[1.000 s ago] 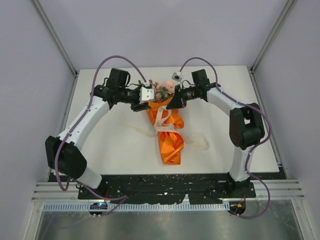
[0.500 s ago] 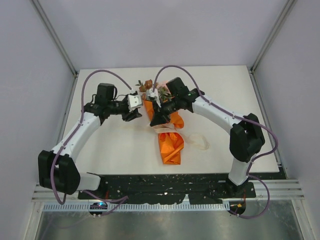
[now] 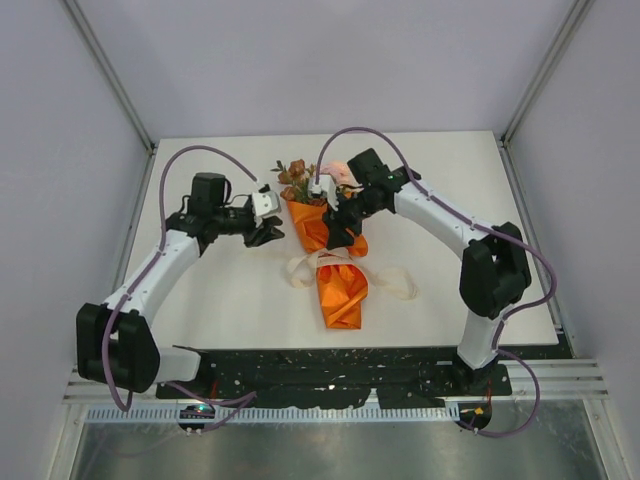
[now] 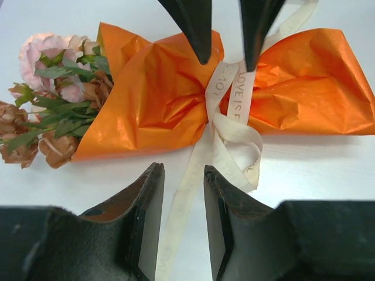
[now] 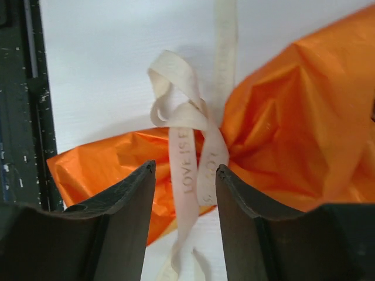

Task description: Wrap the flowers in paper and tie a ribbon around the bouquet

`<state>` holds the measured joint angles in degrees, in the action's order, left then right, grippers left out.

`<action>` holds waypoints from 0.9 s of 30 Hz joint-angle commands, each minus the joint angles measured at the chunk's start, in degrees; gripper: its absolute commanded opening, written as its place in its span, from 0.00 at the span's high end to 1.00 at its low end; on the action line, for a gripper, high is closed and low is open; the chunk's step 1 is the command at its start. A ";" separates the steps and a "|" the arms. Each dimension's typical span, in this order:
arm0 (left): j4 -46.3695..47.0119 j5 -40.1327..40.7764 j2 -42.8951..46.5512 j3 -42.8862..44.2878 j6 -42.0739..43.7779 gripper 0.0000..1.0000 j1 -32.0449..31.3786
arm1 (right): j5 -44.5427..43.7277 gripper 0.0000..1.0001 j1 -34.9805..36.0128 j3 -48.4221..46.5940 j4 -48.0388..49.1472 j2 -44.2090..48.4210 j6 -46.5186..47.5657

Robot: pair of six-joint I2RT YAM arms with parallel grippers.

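Two parts were hidden from me. In the overhead view my right gripper (image 3: 335, 240) covered part of the paper next to the pinched waist of the bouquet (image 3: 340, 295), a cone of crinkly bright orange paper (image 4: 152, 88) lying flat on the white table (image 3: 450, 200), but the ribbon round the waist could be seen from there. The stems were out of sight inside the cone, and my left wrist view cut off the bouquet's narrow end. The print on the narrow cream-white fabric ribbon (image 5: 186, 126) was only partly legible: "LOVE IS", the rest lost in folds.

The cone held the flowers (image 4: 53, 88): pale pink roses, rust-brown blooms and green leaves stuck out of the bouquet's wide end. The ribbon was tied round the bouquet's waist with a small loop, its floppy tails trailing on the table to both sides of the bouquet.

My right gripper hung just above the bouquet's waist, its jaws apart and gripping nothing, the knot showing in the gap between them. My left gripper (image 4: 182, 168) hung near the bouquet, to the left of its waist, jaws also apart. One ribbon tail ran along the table well below its fingers (image 4: 146, 216), and they did not touch it.
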<state>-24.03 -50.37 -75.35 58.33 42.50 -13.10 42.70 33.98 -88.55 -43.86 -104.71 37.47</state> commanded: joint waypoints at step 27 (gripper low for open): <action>5.23 -3.06 -22.20 15.32 -33.98 0.70 -1.49 | -7.02 0.95 -0.75 -2.68 0.61 -3.49 6.82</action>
<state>-17.96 -51.24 -96.23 69.80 10.31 -14.66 33.36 32.95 -90.76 -44.62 -113.51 43.20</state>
